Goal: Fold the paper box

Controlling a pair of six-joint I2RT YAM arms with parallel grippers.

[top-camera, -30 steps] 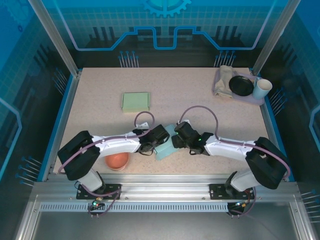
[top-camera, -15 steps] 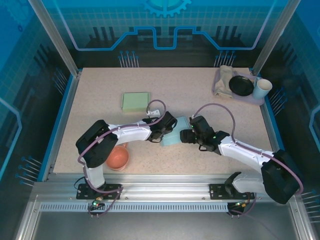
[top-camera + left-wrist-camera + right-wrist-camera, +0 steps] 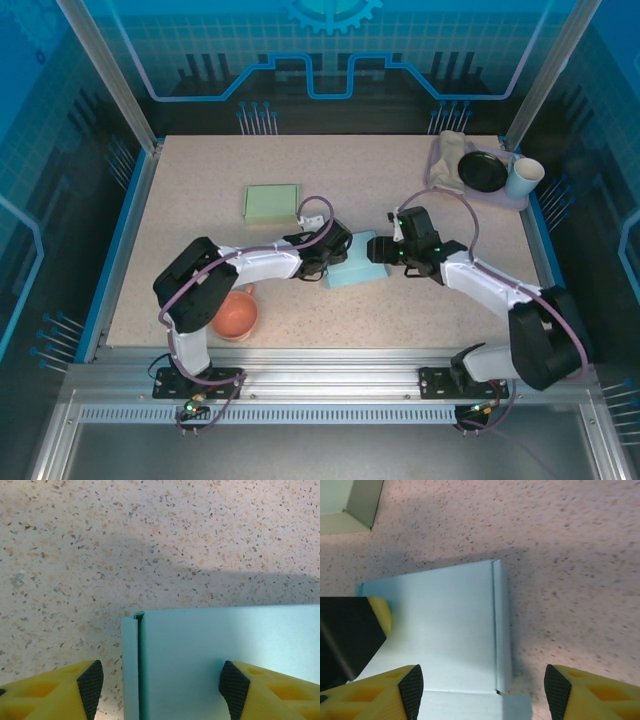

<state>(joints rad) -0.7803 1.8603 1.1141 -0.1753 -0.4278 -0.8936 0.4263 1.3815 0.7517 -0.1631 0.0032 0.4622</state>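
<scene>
- Flat pale-blue paper box lies mid-frame on the speckled desk
- Both spread wide and gripping nothing, left tool and right tool hover over it
- Uneven pressing could skid or miscrease it

Speckled beige table, flat and matte. Bears a pale blue paper box lying flat near the middle. Holds a pale green flat box farther back and to the left, well apart from the blue one. Carries an orange mug, upright, near the front left edge. Has a lavender tray in the far right corner.
</scene>
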